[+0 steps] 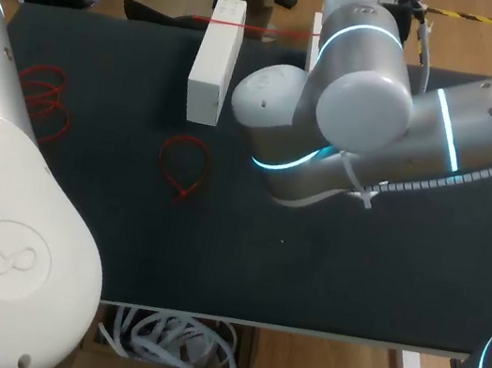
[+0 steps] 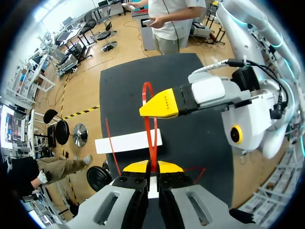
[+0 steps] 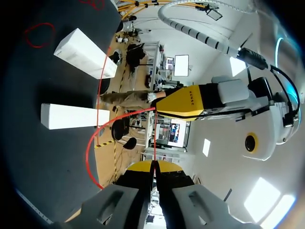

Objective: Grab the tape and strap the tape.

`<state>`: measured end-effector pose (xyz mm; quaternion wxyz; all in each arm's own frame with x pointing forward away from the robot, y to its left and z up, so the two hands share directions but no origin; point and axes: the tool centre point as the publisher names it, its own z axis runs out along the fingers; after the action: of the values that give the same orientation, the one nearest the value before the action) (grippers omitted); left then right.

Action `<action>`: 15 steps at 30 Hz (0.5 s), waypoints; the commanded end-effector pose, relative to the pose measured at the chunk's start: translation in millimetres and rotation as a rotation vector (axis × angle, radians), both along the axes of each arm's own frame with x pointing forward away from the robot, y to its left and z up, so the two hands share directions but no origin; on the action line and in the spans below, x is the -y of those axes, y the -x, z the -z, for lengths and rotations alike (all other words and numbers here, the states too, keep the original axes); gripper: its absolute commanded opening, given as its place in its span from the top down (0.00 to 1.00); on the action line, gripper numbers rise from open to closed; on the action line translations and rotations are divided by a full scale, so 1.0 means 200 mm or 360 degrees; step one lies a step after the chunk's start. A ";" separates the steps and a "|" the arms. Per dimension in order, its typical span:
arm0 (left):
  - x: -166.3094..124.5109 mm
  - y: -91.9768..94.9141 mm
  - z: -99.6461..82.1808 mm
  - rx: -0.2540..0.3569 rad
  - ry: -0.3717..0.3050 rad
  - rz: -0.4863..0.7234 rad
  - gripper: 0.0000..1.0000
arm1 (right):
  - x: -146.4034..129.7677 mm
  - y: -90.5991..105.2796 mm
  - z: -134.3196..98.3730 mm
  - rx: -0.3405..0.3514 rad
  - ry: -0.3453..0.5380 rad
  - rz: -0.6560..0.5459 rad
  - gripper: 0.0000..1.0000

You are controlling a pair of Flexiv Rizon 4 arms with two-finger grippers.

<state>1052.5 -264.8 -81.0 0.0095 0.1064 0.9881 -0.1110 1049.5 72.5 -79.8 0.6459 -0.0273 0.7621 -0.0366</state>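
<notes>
As they hang close together, left gripper [image 2: 152, 168] and right gripper [image 3: 153, 167] pinch red tape [image 2: 151, 138].

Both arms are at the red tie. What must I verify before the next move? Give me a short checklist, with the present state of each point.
1. Grip of left gripper on red tie: ok, tips closed on it.
2. Grip of right gripper on the same tie: ok.
3. Tie forms a loop between the two grippers: ok.
4. Tail threaded through the tie's head: cannot tell.
5. Loop passes around the white box: cannot tell.
</notes>
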 end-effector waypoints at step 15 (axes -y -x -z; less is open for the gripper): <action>0.00 0.00 -0.01 -0.0001 -0.0008 -0.0001 1.00 | 0.06 0.02 -0.04 0.0016 -0.0041 -0.0002 1.00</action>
<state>1052.5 -264.8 -81.0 0.0095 0.1064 0.9881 -0.1110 1046.3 61.7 -73.8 0.6523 -0.0176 0.7573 -0.0275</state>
